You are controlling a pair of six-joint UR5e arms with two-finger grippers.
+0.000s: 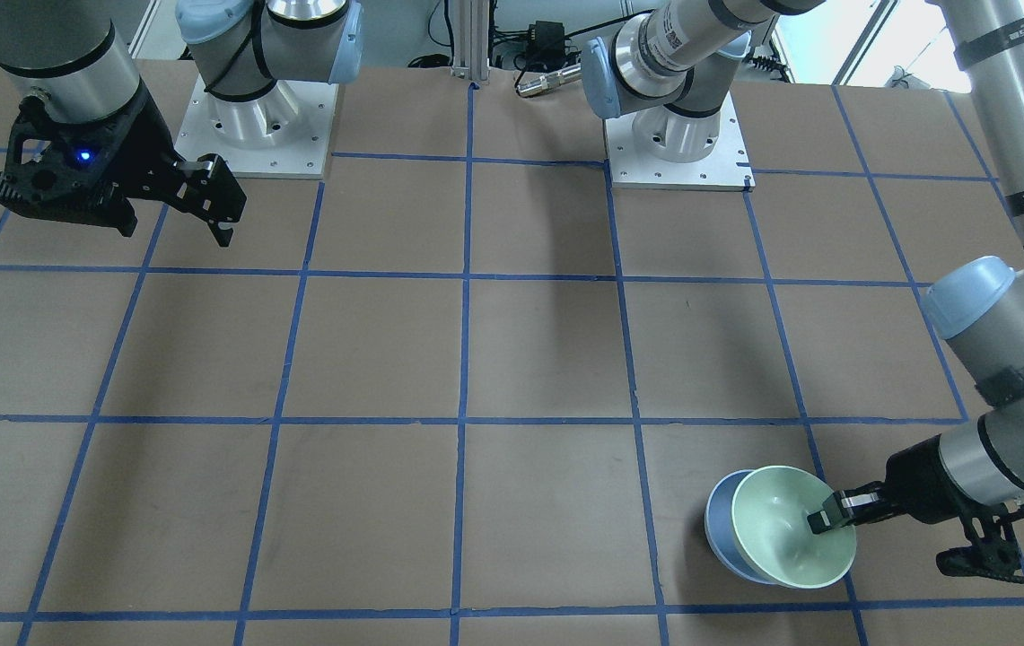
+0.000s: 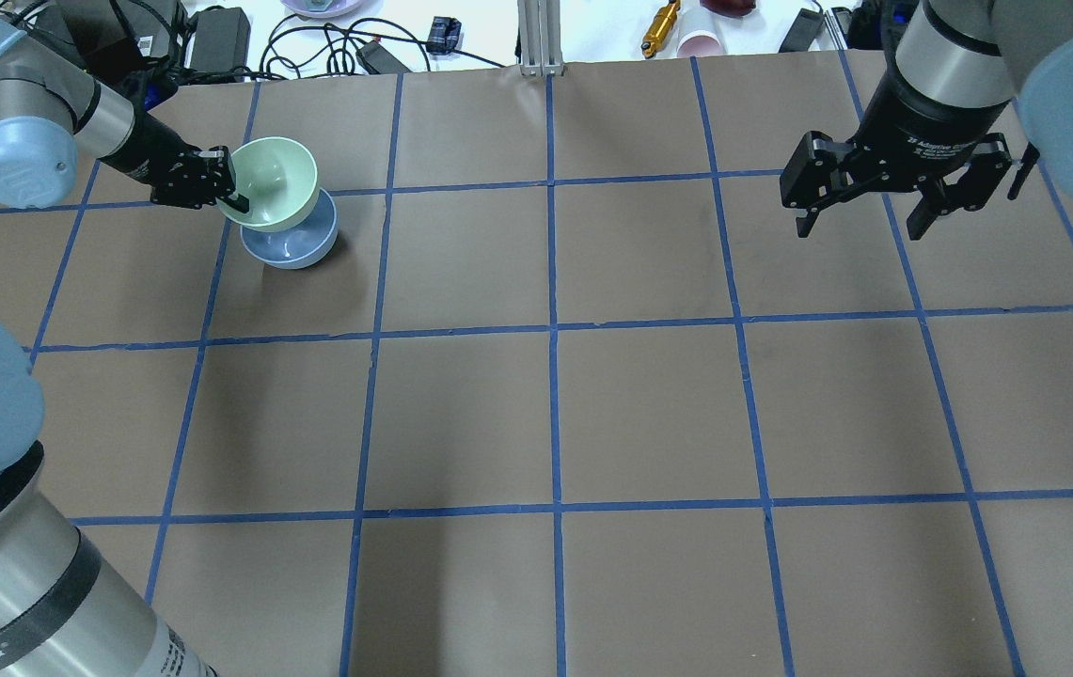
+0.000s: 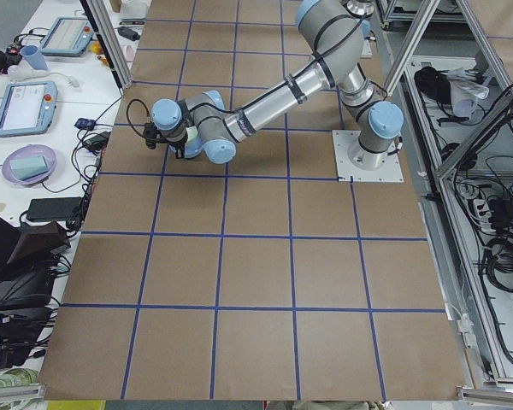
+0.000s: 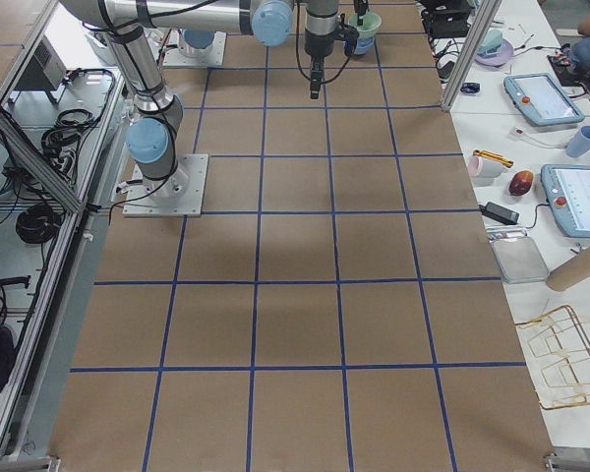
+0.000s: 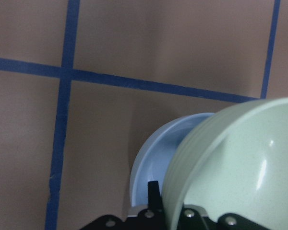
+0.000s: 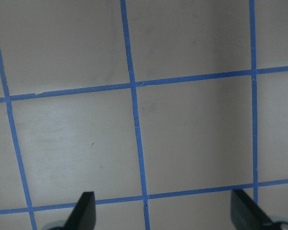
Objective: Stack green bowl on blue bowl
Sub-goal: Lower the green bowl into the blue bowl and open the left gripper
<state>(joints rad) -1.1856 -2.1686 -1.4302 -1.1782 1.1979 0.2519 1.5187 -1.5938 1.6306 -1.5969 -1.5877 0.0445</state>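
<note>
you are at the putting-down step. in the upper left of the overhead view, your left gripper [image 2: 233, 196] pinches the rim of the green bowl [image 2: 275, 177], tilted and partly over the blue bowl [image 2: 296, 247]. next, i think: line it up, lower it, let go. your right gripper [image 2: 860, 226] is spread wide, holding nothing.

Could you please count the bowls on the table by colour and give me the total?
Green: 1, the green bowl, gripped at its rim by the left gripper and partly over the other bowl.
Blue: 1, the blue bowl, beneath it.
Total: 2 bowls.
</note>
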